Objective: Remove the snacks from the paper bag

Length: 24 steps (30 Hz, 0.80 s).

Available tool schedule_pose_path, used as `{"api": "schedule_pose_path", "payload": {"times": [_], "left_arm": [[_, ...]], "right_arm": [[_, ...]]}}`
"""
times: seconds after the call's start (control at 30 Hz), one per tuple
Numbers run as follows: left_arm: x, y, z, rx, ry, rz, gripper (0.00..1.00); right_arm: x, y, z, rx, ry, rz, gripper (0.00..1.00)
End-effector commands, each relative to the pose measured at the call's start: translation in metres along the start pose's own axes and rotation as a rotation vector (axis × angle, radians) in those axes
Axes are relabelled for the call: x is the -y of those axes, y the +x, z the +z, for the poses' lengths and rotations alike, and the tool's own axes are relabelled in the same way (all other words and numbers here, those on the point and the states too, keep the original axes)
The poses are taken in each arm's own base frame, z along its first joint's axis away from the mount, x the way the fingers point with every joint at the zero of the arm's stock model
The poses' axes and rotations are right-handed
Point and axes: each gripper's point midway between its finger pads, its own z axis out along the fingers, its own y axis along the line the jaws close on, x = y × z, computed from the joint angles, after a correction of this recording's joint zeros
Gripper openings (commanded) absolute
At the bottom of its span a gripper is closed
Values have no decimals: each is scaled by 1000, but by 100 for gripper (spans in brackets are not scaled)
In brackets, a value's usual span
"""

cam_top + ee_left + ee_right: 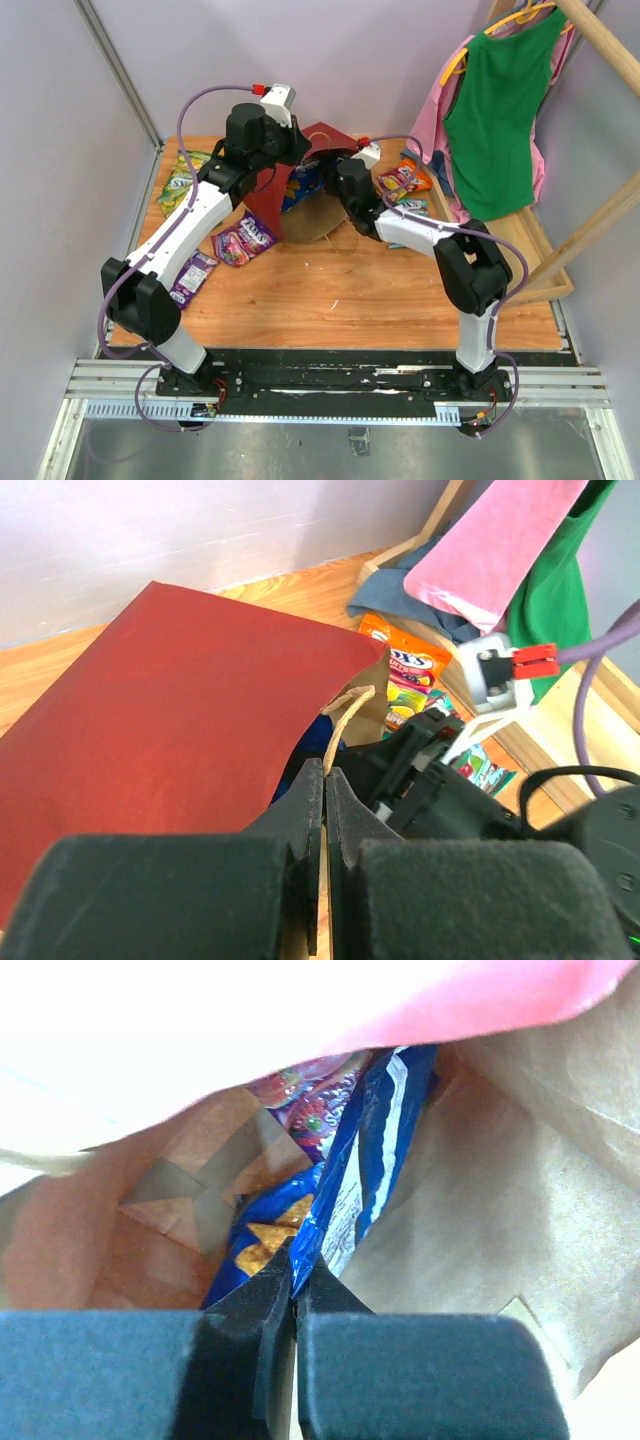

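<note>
Right end effector [295, 1285], inside the paper bag [500, 1190], is pinched shut on the edge of the blue chip bag [370, 1140]. One purple packet [310, 1100] lies behind it. Left end effector [325, 780] is clamped on the bag's beige loop handle [345, 705]. The bag rests far-centre on the worktop [350, 290].

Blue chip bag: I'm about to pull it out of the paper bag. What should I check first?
1. Right claw shut on the blue chip bag edge: ok.
2. Left claw shut on the loop handle, holding up the paper bag: ok.
3. Bag mouth open around the chip bag: ok.
4. Purple packet free of the chip bag, so it won't drag along: cannot tell.
5. Bare table in front of the bag for set-down: ok.
</note>
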Motion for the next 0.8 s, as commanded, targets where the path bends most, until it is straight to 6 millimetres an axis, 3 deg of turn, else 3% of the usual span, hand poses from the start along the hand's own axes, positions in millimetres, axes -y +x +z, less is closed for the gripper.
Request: {"api": "schedule_pose_path", "payload": {"times": [0.0, 0.5, 0.6, 0.77], "left_arm": [[4, -18, -7, 57, 11, 0, 0], [9, -21, -9, 63, 44, -3, 1], [9, -23, -11, 68, 38, 4, 1], [9, -28, -16, 84, 30, 9, 1]], "right_arm": [[-34, -37, -27, 90, -90, -31, 1], [-45, -65, -81, 132, -141, -67, 1], [-38, -68, -94, 140, -128, -104, 1], [-9, -74, -121, 153, -55, -175, 1]]}}
